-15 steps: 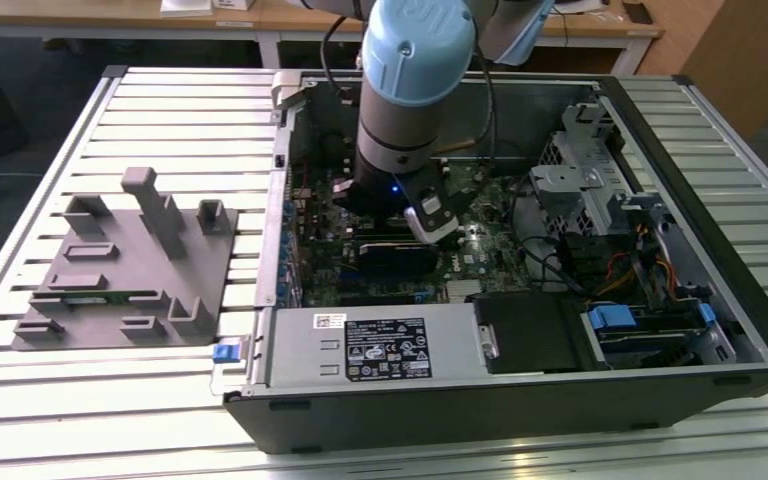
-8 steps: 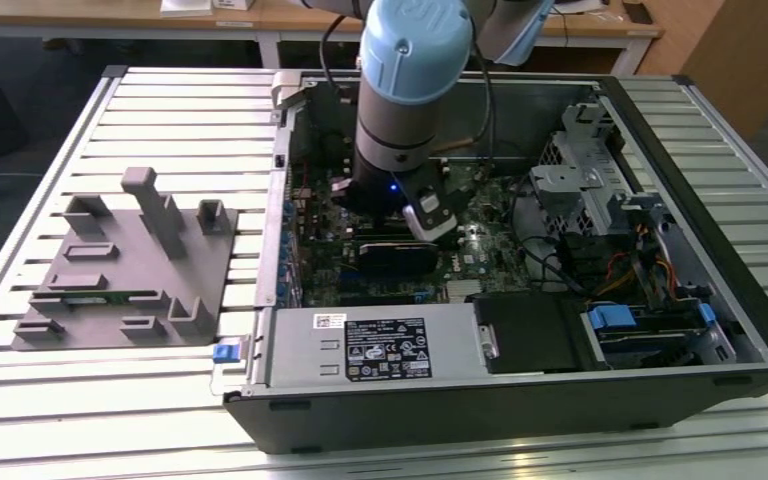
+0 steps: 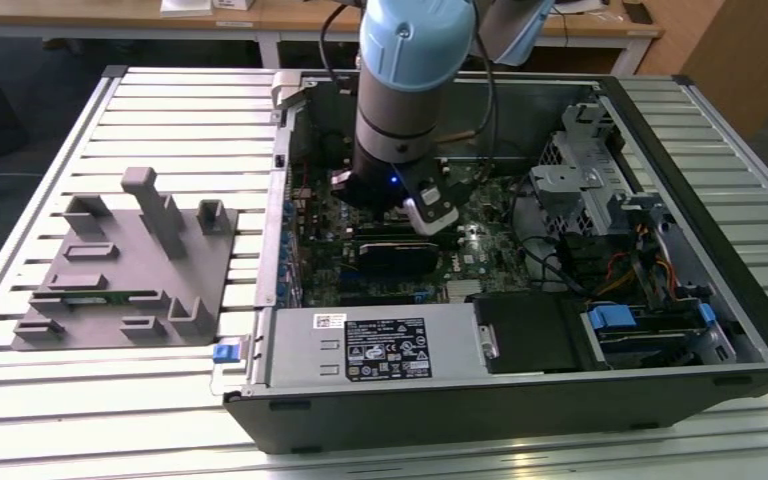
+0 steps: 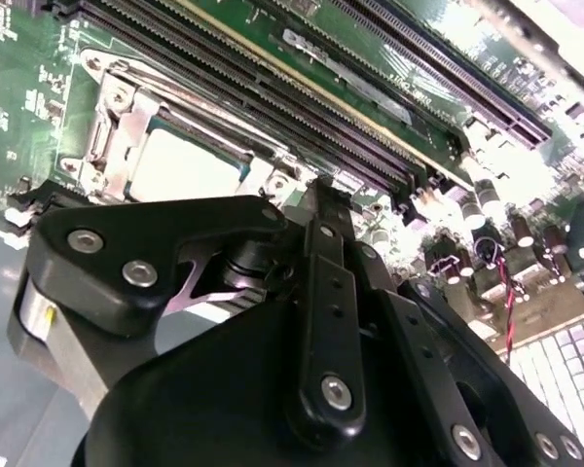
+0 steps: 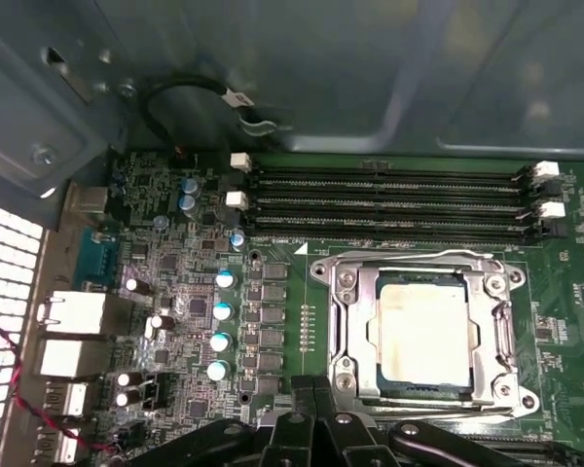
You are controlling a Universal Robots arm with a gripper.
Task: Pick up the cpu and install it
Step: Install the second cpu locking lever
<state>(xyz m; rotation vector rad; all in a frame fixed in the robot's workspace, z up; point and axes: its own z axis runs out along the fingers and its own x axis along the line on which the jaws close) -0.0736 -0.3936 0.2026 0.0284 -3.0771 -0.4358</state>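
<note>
An open computer case (image 3: pixel 704 300) lay on a slatted table (image 3: pixel 157 90), its motherboard (image 5: pixel 565 243) exposed, with a grey fixture (image 3: pixel 131 270) beside it at the exterior view's left. Within the board's metal-framed socket (image 5: pixel 346 341) sat the cpu (image 5: pixel 423 331), pale top up. The gripper (image 5: pixel 316 404) hung just above the board near that socket, its fingers drawn together and holding nothing.

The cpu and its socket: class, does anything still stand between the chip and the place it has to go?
Nothing visible does. In the first wrist view the cpu already lies flat inside the socket's metal frame, beside the memory slots. The second wrist view shows the same, with the end effector just above the board, next to the socket.
</note>
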